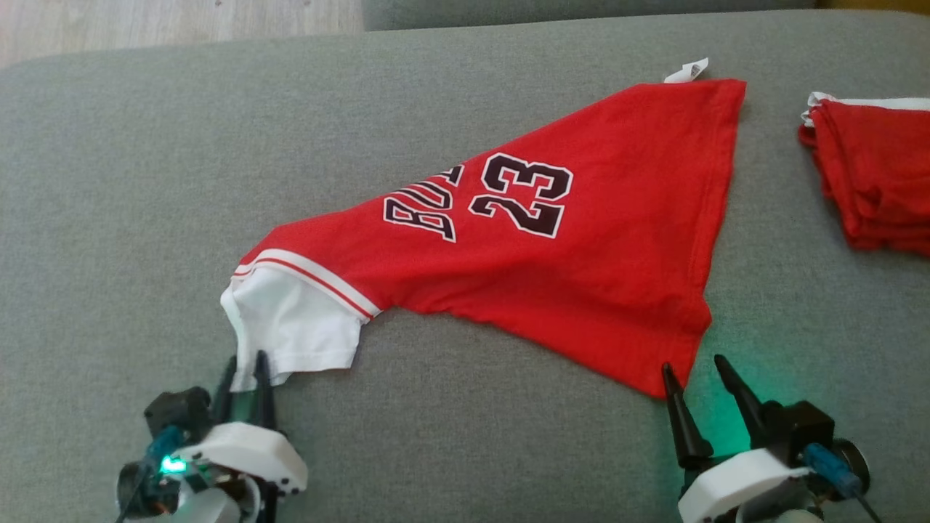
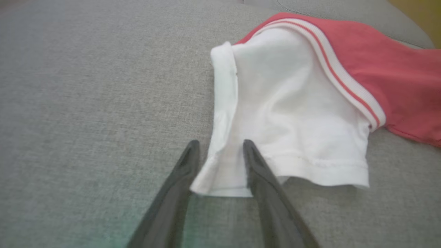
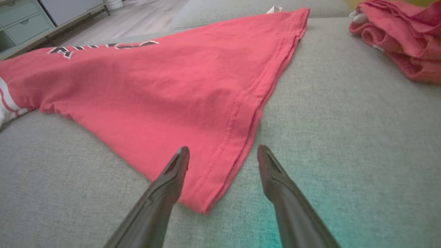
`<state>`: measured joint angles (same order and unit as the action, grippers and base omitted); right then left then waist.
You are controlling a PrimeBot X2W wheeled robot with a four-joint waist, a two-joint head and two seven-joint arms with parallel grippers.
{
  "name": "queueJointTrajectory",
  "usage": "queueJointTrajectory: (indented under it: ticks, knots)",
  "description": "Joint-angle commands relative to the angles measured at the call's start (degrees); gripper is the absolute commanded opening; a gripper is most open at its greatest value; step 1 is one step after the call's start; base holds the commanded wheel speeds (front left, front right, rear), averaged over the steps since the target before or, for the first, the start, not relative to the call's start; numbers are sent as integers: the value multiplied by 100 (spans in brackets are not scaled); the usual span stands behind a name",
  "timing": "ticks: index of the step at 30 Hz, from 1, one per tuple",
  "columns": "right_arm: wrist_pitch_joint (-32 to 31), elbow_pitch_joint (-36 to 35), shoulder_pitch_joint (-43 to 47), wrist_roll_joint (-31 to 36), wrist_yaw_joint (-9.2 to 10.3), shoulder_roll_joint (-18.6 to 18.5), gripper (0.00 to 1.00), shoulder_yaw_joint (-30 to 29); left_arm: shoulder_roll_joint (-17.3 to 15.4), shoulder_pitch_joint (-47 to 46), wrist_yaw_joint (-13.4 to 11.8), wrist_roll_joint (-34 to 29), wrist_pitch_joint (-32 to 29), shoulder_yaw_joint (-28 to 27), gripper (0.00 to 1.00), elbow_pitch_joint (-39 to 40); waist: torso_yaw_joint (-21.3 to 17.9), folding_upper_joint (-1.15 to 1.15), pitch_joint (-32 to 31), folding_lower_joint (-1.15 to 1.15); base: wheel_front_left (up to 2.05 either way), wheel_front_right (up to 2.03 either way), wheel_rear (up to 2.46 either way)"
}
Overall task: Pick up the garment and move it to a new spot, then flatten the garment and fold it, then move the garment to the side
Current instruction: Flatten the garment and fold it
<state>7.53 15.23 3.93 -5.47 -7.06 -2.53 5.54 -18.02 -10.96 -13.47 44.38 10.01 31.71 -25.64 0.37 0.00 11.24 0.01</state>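
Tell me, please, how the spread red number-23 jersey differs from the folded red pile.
The red number-23 jersey lies spread wide; the folded red pile sits in stacked layers. The jersey shows black lettering and a white sleeve; the pile is plain red with a white edge. Both rest on the grey cushion.

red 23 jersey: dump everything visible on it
The red jersey, soft knit, has a black white-edged 23 and lettering, a white sleeve with striped trim, and a white tag at the far corner. It lies roughly triangular on the grey cushion. The left tool straddles the sleeve corner; the open right tool flanks the near hem corner.
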Motion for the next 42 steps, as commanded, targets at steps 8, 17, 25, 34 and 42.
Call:
queueJointTrajectory:
  ticks: [8,17,25,34,42]
  knots:
    - [-243,123,-157,-5,-43,-34,100,203,55,-273,134,-133,214,-27,0,80,140,0,-45,-1,0,0,0]
    - [-637,177,-88,-40,-43,-34,29,404,35,-144,160,-177,339,-32,0,338,248,0,-176,-1,0,0,0]
    - [-370,-217,-320,-126,-43,-34,0,183,-32,-65,231,-146,381,-71,0,851,229,0,-442,-1,0,0,0]
    - [-466,-1427,-600,-75,-43,-34,0,-423,-329,20,91,-181,315,-193,0,2098,270,0,-1037,-1,0,0,0]
    - [-983,-2920,-1023,118,-43,-34,0,-887,-1016,-387,-219,-447,-108,-553,0,3932,290,0,-1388,-1,0,0,0]
